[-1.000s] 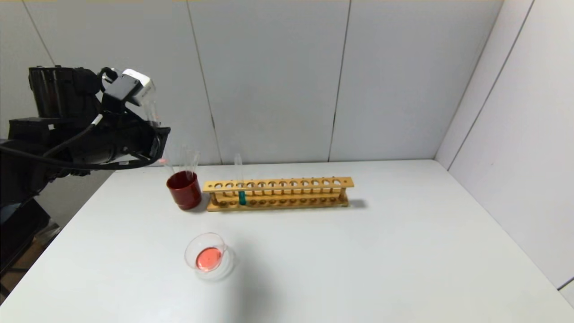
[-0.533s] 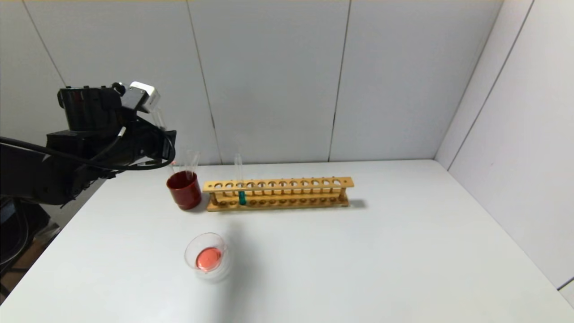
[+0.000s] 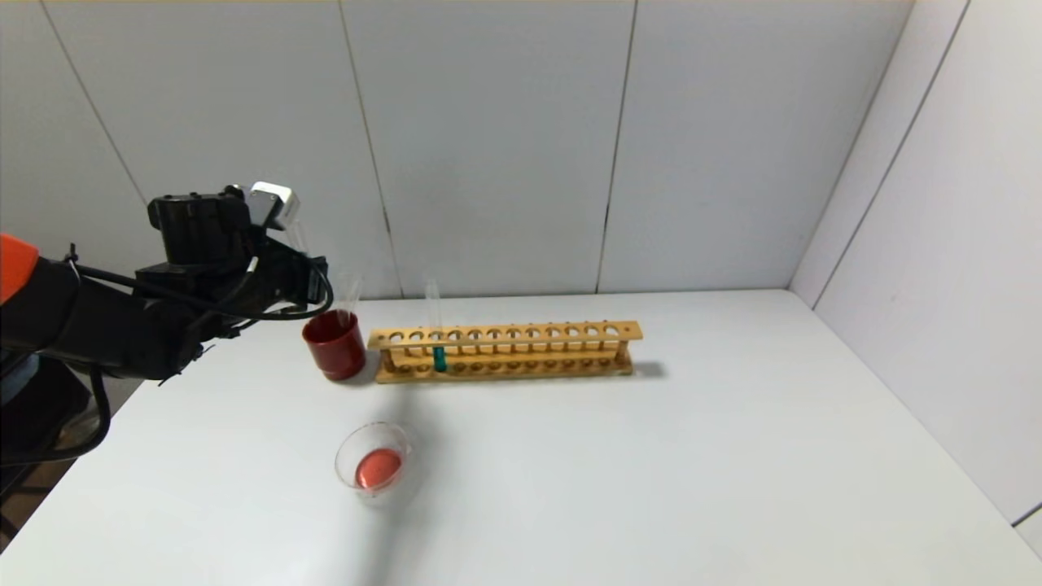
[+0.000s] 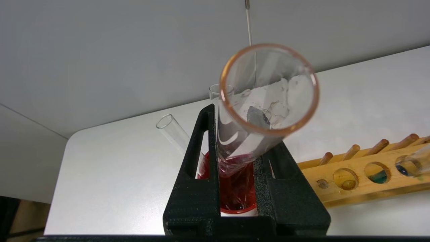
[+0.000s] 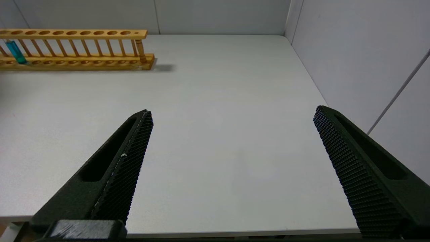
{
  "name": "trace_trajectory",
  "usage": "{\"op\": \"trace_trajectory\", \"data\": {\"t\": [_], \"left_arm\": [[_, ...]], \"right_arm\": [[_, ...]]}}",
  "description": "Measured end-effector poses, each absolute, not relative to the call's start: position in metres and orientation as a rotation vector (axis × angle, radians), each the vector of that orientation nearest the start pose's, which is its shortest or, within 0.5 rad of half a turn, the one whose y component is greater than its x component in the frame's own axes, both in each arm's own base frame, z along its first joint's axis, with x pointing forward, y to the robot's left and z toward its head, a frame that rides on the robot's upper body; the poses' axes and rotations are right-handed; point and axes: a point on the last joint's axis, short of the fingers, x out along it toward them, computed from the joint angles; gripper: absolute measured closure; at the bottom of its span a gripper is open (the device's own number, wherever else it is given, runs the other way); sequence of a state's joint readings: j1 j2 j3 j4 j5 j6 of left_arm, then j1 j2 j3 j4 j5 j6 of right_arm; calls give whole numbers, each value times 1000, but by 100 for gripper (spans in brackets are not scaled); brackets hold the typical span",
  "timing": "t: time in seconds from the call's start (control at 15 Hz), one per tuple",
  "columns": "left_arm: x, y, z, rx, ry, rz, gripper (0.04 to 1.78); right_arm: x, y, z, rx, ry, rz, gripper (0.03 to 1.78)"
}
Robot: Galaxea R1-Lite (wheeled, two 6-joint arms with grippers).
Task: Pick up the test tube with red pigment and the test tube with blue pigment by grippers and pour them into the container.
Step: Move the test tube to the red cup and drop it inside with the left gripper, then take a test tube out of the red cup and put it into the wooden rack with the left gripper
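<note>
My left gripper (image 4: 235, 174), at the head view's left, clamps the emptied test tube with red pigment (image 4: 265, 101) upright, directly above the red cup (image 3: 334, 346). The test tube with blue pigment (image 3: 440, 358) stands upright in the rack (image 3: 505, 352) right of it; the container (image 3: 376, 465) sits lower centre. My right gripper (image 5: 231, 168) gapes, empty.

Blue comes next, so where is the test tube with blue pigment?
Head view: the test tube with blue pigment stands in the wooden rack, near its left end beside the dark red cup.
</note>
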State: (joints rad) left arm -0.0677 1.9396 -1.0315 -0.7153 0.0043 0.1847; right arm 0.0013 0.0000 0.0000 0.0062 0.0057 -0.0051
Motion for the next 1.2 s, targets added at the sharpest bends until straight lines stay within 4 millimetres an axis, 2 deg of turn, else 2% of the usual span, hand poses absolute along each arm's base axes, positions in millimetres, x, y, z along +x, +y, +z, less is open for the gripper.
{"op": "trace_trajectory", "data": {"t": [0.6, 0.8, 1.0, 1.2], "left_arm": [[399, -25, 127, 164, 184, -74, 149], [402, -25, 120, 160, 196, -76, 146], [402, -25, 119, 161, 200, -74, 123], [402, -23, 123, 163, 187, -69, 75]], "right_arm": [[-23, 0, 75, -5, 6, 7, 6], [-23, 0, 75, -5, 6, 7, 6], [-23, 0, 75, -5, 6, 7, 6], [-23, 0, 75, -5, 6, 7, 6]]}}
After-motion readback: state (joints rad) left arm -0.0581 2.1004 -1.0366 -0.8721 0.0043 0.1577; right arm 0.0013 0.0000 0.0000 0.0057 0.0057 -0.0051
